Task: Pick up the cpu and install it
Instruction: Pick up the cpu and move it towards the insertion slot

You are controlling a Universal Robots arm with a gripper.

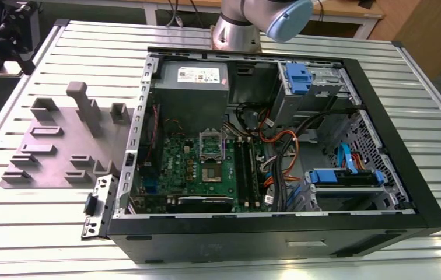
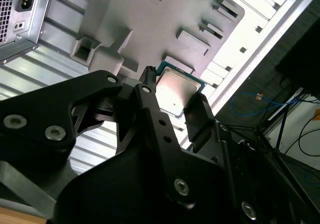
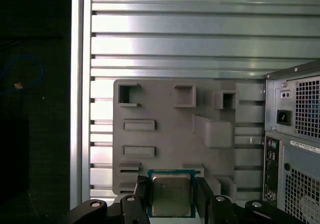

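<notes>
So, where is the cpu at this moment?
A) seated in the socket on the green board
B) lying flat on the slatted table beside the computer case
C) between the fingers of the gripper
C: in both wrist views the cpu sits clamped between the fingers of the gripper, with the grey tray behind it.

you see the cpu (image 3: pixel 171 196) as a small, thin, flat square chip with a pale silver-grey metal top and a narrow green rim showing around it. in both wrist views its metal top faces the camera, and the second wrist view catches a soft glare across the cpu (image 2: pixel 175 90). it sits between the two dark fingers of the end effector (image 3: pixel 171 190), one finger (image 3: pixel 141 194) against each of two opposite edges. it is seen in front of the near edge of the grey slotted plate (image 3: pixel 165 134).
</notes>
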